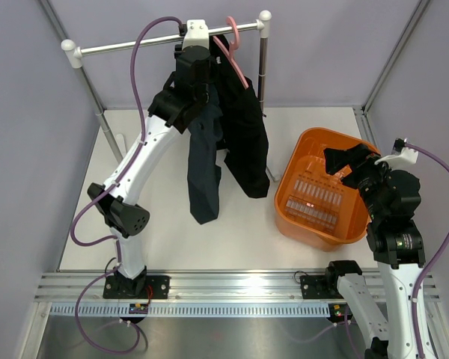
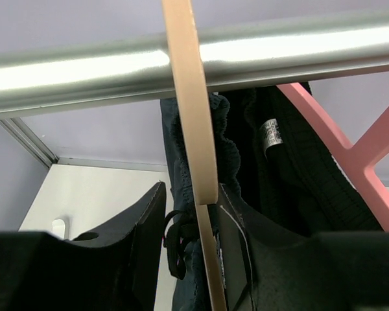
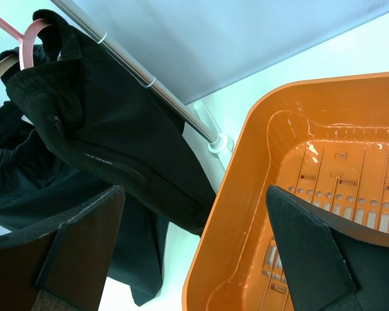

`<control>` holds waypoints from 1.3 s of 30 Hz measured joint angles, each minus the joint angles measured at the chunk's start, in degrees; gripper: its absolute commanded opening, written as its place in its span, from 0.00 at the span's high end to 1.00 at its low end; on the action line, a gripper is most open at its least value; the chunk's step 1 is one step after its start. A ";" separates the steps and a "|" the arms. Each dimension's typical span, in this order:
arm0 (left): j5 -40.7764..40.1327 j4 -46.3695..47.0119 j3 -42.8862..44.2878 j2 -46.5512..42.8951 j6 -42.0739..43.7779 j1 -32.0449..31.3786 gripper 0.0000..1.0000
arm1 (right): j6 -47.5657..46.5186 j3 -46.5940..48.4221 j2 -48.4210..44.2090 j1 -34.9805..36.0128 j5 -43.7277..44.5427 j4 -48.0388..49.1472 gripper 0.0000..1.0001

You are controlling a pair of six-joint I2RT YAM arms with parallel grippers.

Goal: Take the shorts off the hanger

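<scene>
Left jaws: the left gripper (image 2: 191, 188) is open, one finger on each side of the tan hanger (image 2: 193, 129) and the gathered waistband behind it. It grips nothing.
Likely reason: it looks lined up to pinch the waistband and draw it off the hanger.
Right jaws: the right gripper (image 3: 194, 188) is spread wide and empty.
Likely reason: it hovers above the orange basket (image 3: 246, 214) near the worktop's right edge, seemingly ready to help or receive.
Navy shorts: the navy shorts (image 1: 204, 172) appear to hang from the tan hanger at the middle of the far edge. They are long, limp and dark blue, with an elastic, ruffled waist and a drawstring.
Black shorts: the black shorts (image 1: 247, 142) hang just to the right, touching the navy pair, on the pink hanger (image 2: 340, 152). A small white label shows inside the waist.
Rail: the silver rail (image 2: 279, 52) runs along the far edge and carries both hangers.
Progress: neither pair is off yet.
</scene>
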 measured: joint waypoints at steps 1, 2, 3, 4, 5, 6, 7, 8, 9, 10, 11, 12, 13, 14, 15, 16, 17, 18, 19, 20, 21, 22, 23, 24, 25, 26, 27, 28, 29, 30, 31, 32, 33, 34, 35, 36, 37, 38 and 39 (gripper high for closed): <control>0.00 0.00 0.00 0.00 0.00 0.02 0.60 | -0.07 0.00 0.00 0.00 0.00 0.00 0.01; 0.00 0.00 0.00 0.00 0.00 0.09 0.59 | -0.15 0.00 0.00 0.00 0.02 0.00 0.01; 0.00 0.00 0.00 0.00 0.00 0.13 0.59 | -0.22 0.00 0.00 0.00 0.04 0.00 0.01; 0.00 0.00 0.00 0.00 -0.04 0.20 0.59 | -0.26 0.00 0.00 0.00 0.04 0.00 0.01; 0.02 0.00 0.00 0.02 -0.09 0.31 0.59 | -0.28 0.00 0.00 0.00 0.04 0.00 0.01; 0.02 0.00 0.00 0.07 -0.17 0.42 0.59 | -0.31 0.00 0.00 0.00 0.04 0.00 0.00; 0.02 0.00 0.02 0.13 -0.24 0.52 0.59 | -0.37 0.00 0.00 0.00 0.07 0.00 0.00; 0.04 -0.02 0.04 0.24 -0.35 0.68 0.59 | -0.46 0.00 0.00 0.00 0.07 0.00 0.01; 0.07 0.00 0.04 0.31 -0.44 0.79 0.59 | -0.50 0.00 0.00 0.00 0.07 0.00 0.01; 0.04 0.00 0.11 0.52 -0.57 0.96 0.59 | -0.55 0.00 0.00 0.00 0.07 0.00 0.01; 0.09 0.00 0.15 0.68 -0.66 1.07 0.59 | -0.61 0.00 0.00 0.00 0.09 0.00 0.00; 0.09 0.00 0.20 0.92 -0.70 1.18 0.59 | -0.66 0.00 0.00 0.00 0.09 -0.02 0.01; 0.09 -0.04 0.20 1.14 -0.74 1.27 0.58 | -0.68 0.00 0.00 0.00 0.11 0.00 0.01; 0.09 -0.04 0.20 1.33 -0.83 1.36 0.58 | -0.70 0.00 0.00 0.00 0.11 -0.02 0.01; 0.11 -0.13 0.20 1.55 -0.87 1.40 0.57 | -0.70 -0.02 0.00 0.00 0.11 0.00 0.01; 0.13 -0.07 0.20 1.73 -1.05 1.46 0.57 | -0.72 -0.02 0.00 0.00 0.11 0.00 0.01; 0.13 -0.15 0.20 1.79 -1.14 1.46 0.57 | -0.70 -0.07 0.00 0.00 0.11 -0.02 0.01; 0.13 -0.17 0.20 1.86 -1.25 1.46 0.57 | -0.72 -0.11 0.00 0.00 0.11 -0.02 0.00; 0.13 -0.20 0.20 1.90 -1.29 1.49 0.57 | -0.74 -0.13 0.00 0.00 0.11 -0.02 0.01; 0.13 -0.17 0.20 1.95 -1.31 1.53 0.58 | -0.74 -0.15 0.00 0.00 0.13 -0.02 0.01; 0.15 -0.17 0.20 2.01 -1.33 1.53 0.58 | -0.76 -0.17 0.00 0.00 0.13 -0.02 0.01; 0.15 -0.17 0.20 2.01 -1.36 1.55 0.61 | -0.81 -0.17 0.00 0.00 0.13 -0.02 0.01; 0.17 -0.20 0.20 2.03 -1.51 1.64 0.62 | -0.85 -0.17 0.00 0.00 0.15 -0.02 0.01; 0.26 -0.20 0.20 2.05 -1.57 1.70 0.62 | -0.90 -0.17 0.00 0.00 0.15 -0.02 0.01; 0.33 -0.20 0.20 2.05 -1.57 1.70 0.64 | -0.90 -0.17 0.00 0.00 0.15 -0.02 0.00; 0.39 -0.22 0.20 2.08 -1.66 1.73 0.66 | -0.92 -0.17 0.00 0.00 0.15 -0.02 0.01; 0.46 -0.24 0.20 2.08 -1.70 1.73 0.69 | -0.92 -0.17 0.00 0.00 0.17 -0.02 0.01; 0.55 -0.26 0.20 2.08 -1.70 1.73 0.71 | -0.90 -0.17 0.00 0.00 0.17 -0.02 0.01; 0.57 -0.33 0.22 2.08 -1.73 1.73 0.77 | -0.90 -0.17 -0.02 0.00 0.17 -0.02 0.00; 0.66 -0.44 0.26 2.08 -1.84 1.73 0.80 | -0.90 -0.17 -0.02 0.00 0.17 -0.02 0.01; 0.79 -0.59 0.33 2.08 -1.77 1.75 0.83 | -0.92 -0.17 -0.02 0.00 0.15 -0.02 0.01; 0.87 -0.85 0.44 2.10 -1.73 1.75 0.89 | -0.92 -0.17 -0.02 0.00 0.15 -0.02 0.01; 1.01 -1.11 0.66 2.14 -1.84 1.75 0.93 | -0.90 -0.17 -0.02 0.00 0.17 -0.02 0.00; 1.03 -1.53 0.94 2.23 -1.79 1.75 0.96 | -0.90 -0.20 -0.02 0.00 0.15 -0.02 0.00; 1.20 -2.01 1.38 2.38 -1.62 1.75 1.00 | -0.90 -0.22 -0.02 0.00 0.15 -0.02 0.00; 1.44 -2.36 1.64 2.40 -1.55 1.75 1.00 | -0.90 -0.26 -0.02 0.00 0.15 -0.02 0.01; 1.57 -2.84 1.95 2.40 -1.55 1.77 1.00 | -0.90 -0.33 -0.02 0.00 0.15 -0.02 0.01; 1.77 -3.56 2.32 2.40 -1.42 1.79 1.00 | -0.90 -0.42 -0.02 0.00 0.13 -0.02 0.00; 1.90 -4.31 2.69 2.40 -1.33 1.81 1.00 | -0.90 -0.50 0.00 0.00 0.13 -0.02 0.01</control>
